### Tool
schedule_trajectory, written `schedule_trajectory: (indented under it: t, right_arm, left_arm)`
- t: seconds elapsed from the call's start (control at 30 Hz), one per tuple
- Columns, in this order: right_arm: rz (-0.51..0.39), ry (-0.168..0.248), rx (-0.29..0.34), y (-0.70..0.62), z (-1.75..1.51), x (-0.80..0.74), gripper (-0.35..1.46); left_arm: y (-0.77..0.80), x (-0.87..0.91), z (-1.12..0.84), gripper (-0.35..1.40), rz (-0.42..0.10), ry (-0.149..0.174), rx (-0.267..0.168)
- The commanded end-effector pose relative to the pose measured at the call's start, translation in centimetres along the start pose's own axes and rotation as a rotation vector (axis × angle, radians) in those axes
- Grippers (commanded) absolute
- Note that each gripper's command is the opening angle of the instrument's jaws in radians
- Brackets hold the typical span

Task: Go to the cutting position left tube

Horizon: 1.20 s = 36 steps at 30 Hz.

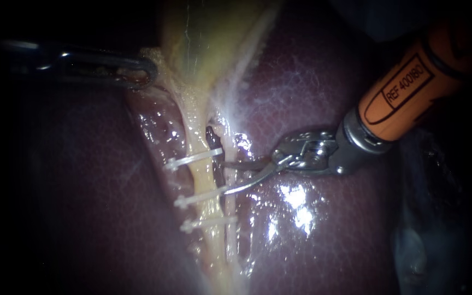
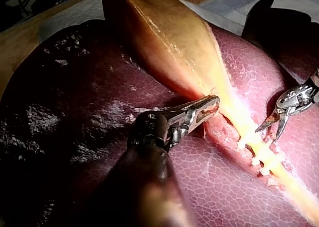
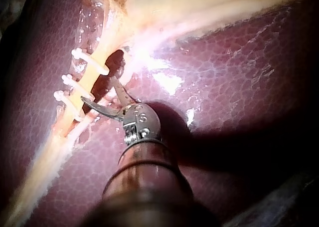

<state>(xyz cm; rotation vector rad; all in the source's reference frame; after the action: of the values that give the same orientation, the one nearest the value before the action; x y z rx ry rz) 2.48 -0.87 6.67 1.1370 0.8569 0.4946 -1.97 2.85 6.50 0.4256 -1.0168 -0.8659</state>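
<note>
Parted jaws reach toward the left tube, level with the gap between its upper two clips.

The left tube (image 1: 203,183), pale yellow, lies in a cleft of the liver (image 1: 323,229). Its long axis is nearly upright in the endoscope view, running from the narrow end of the gallbladder (image 1: 208,38) down and slightly rightward. Three white clips (image 1: 192,159) cross it. A darker tube (image 1: 213,143) lies just beside it on the right. The right instrument (image 1: 226,177) comes in across that axis, its jaws released, with the tips at the darker tube. The left instrument (image 1: 147,74) has its jaws clenched on the gallbladder's edge, well above the clips.
</note>
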Motion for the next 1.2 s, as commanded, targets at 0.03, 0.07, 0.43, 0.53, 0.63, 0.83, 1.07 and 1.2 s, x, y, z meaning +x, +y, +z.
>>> schedule_trajectory:
  t: [0.03, 0.07, 0.43, 0.53, 0.63, 0.83, 1.07, 1.2]
  right_arm:
    - [0.006, 0.006, 0.014, -0.01, 0.02, 0.01, 1.29]
    - [0.006, 0.013, 0.029, -0.01, 0.04, 0.02, 1.29]
    - [0.016, 0.060, 0.192, -0.08, 0.28, 0.20, 1.28]
    - [0.006, 0.082, 0.230, -0.10, 0.36, 0.25, 1.28]
    - [-0.001, 0.098, 0.252, -0.12, 0.42, 0.29, 1.28]
    - [-0.028, 0.126, 0.260, -0.11, 0.55, 0.34, 1.28]
    - [-0.189, 0.170, 0.211, -0.04, 0.74, 0.43, 1.33]
    - [-0.228, 0.198, 0.211, -0.03, 0.79, 0.49, 1.34]
  left_arm:
    - [0.00, 0.00, 0.00, -0.35, 0.000, 0.000, 0.000]
    - [0.00, 0.00, 0.00, -0.35, 0.000, 0.001, 0.003]
    - [0.00, 0.01, 0.01, -0.35, 0.001, 0.001, 0.003]
    - [0.00, 0.01, 0.01, -0.35, 0.001, 0.001, 0.003]
    - [0.00, 0.01, 0.00, -0.35, 0.001, 0.001, 0.003]
    - [0.01, 0.01, 0.00, -0.35, 0.001, 0.001, 0.003]
    - [0.01, 0.01, 0.00, -0.35, 0.001, 0.001, 0.003]
    - [0.00, 0.01, 0.00, -0.35, 0.001, 0.001, 0.003]
